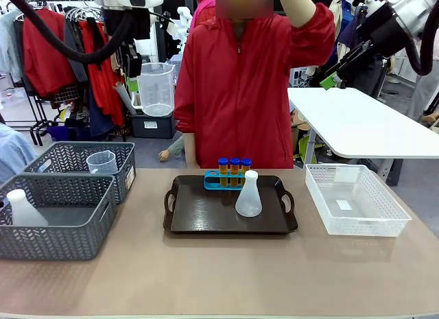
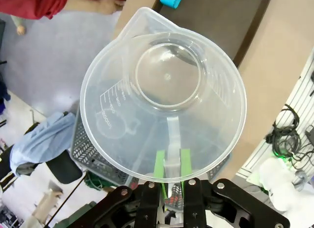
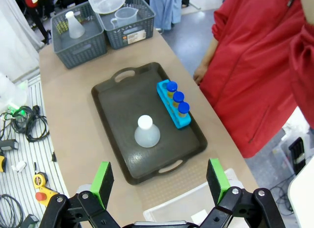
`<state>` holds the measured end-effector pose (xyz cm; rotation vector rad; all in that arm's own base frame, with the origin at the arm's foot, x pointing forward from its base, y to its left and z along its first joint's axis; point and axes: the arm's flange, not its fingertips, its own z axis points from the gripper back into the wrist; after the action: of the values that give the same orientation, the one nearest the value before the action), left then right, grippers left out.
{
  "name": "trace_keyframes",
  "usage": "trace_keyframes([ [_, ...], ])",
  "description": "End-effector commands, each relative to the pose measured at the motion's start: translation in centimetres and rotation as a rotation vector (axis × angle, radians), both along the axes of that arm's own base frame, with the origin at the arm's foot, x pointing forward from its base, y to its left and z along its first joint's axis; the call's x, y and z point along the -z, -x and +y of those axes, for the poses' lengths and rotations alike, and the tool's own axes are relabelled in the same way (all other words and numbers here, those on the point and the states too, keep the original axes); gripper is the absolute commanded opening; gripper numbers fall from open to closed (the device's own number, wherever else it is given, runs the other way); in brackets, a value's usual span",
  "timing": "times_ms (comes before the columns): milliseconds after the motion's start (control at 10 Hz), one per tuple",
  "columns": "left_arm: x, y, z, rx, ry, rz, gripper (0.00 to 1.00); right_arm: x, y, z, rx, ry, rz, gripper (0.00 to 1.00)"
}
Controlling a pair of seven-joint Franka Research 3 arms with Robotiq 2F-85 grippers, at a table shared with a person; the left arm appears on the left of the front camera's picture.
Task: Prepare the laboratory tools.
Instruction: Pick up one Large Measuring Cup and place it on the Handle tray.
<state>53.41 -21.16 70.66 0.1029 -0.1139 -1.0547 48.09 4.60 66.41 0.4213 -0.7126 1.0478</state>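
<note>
Front view: beaker [image 1: 156, 90] hangs high, up and left of the tray [image 1: 206, 219]. The flask [image 1: 248, 195] stands on the tray, with the rack [image 1: 212, 182] and 3 tubes [image 1: 234, 167] at its far edge.
Around: 2 grey baskets [image 1: 55, 219] left of the tray, white basket [image 1: 384, 219] right, person [image 1: 240, 92] behind.
Left wrist view: left gripper [image 2: 171, 165] is pinched tight on the beaker's handle, with the tray's corner beyond.
Right wrist view: right gripper [image 3: 162, 176] is spread wide and holds nothing, above the tray's end.
</note>
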Motion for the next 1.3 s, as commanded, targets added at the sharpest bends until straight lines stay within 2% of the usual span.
trace_keyframes([
  [0,-0.2,1.2,0.4,0.137,-0.033,0.007,0.0,-0.2,0.0,0.0,0.005,-0.002,-0.006,1.0],
  [300,3.7,-1.3,-2.5,0.201,0.001,0.059,0.0,-0.2,0.0,0.0,0.005,-0.002,-0.006,1.0],
  [600,6.3,-2.6,-4.8,0.239,0.028,0.112,0.0,-0.2,0.0,0.0,0.005,-0.002,-0.006,1.0],
  [900,6.7,-2.9,-5.0,0.235,0.023,0.122,0.0,-0.2,0.0,0.0,0.005,-0.002,-0.006,1.0],
  [1200,5.8,-2.2,-2.4,0.179,0.02,0.101,0.0,-0.2,0.0,0.0,0.005,-0.002,-0.006,1.0],
])
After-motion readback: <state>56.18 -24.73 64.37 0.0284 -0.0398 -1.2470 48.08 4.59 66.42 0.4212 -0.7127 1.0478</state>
